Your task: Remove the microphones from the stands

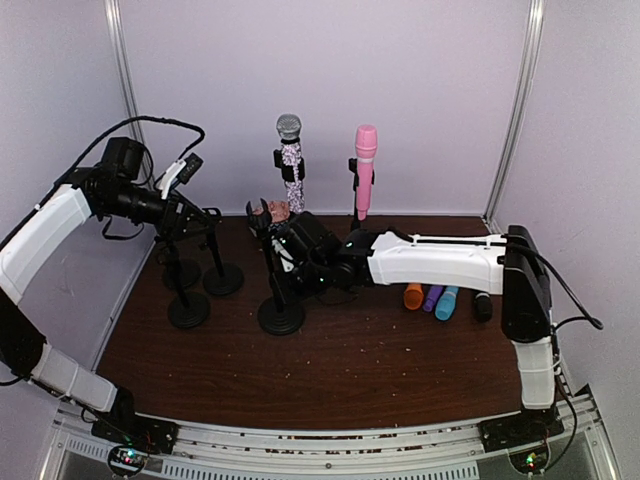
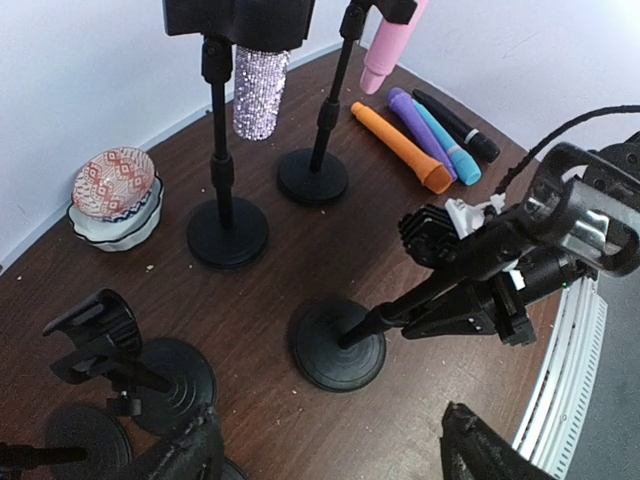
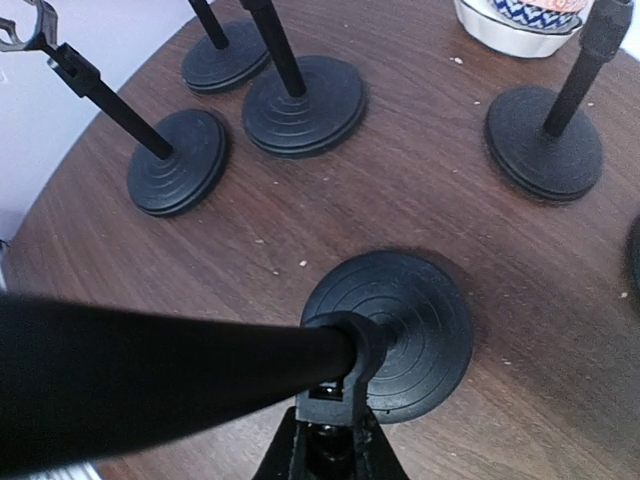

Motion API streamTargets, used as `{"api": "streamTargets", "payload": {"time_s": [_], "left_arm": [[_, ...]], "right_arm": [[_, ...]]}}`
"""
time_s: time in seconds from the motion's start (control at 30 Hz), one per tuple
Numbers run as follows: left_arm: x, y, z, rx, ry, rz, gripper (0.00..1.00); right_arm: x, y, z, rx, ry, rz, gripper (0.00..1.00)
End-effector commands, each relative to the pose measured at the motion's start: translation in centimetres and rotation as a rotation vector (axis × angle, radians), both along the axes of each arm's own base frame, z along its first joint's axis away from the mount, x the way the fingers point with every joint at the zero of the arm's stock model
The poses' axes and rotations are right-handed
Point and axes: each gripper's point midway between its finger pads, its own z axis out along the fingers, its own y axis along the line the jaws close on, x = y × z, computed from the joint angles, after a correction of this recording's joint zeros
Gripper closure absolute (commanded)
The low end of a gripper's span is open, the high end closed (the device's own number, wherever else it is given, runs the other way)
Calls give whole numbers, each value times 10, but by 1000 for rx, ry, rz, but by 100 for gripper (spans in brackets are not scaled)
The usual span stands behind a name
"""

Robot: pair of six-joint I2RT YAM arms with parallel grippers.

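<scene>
A sparkly silver microphone (image 1: 290, 165) and a pink microphone (image 1: 365, 170) stand in clips on stands at the back; both show in the left wrist view, the silver (image 2: 258, 90) and the pink (image 2: 390, 45). My right gripper (image 1: 272, 245) is closed on the collar of a black stand's pole (image 3: 150, 380), low over that stand's base (image 3: 400, 330). The pole shows between the fingers. That stand's clip (image 1: 258, 212) looks empty. My left gripper (image 2: 335, 455) is open and empty, over the empty stands at the left (image 1: 200, 215).
Orange, purple, blue and black microphones (image 1: 445, 300) lie loose on the table at the right. Three empty stands (image 1: 190, 305) cluster at the left. Stacked patterned bowls (image 2: 115, 190) sit at the back. White walls close in on three sides.
</scene>
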Motion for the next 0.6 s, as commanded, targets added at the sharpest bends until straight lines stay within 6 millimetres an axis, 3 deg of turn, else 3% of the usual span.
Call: {"api": "streamTargets", "payload": {"time_s": [0.0, 0.03, 0.07, 0.1, 0.27, 0.37, 0.57], "left_arm": [[-1, -2, 8, -39, -24, -5, 23], [-1, -1, 8, -39, -24, -2, 23], [-1, -1, 8, -38, -24, -2, 23], [-2, -1, 9, -39, -26, -3, 23], [-4, -1, 14, -42, -42, -6, 23], [-8, -1, 17, -43, -56, -10, 23], [-14, 1, 20, -32, -77, -15, 23]], "right_arm": [[18, -15, 21, -92, -122, -35, 100], [17, -12, 24, -76, -116, -28, 93], [16, -10, 27, -47, -104, -23, 78], [12, -7, 28, -11, -74, -7, 56], [7, -2, 48, 271, 87, 7, 18], [6, -5, 57, 426, 191, 15, 14], [-7, -7, 74, 712, 368, 54, 16]]}}
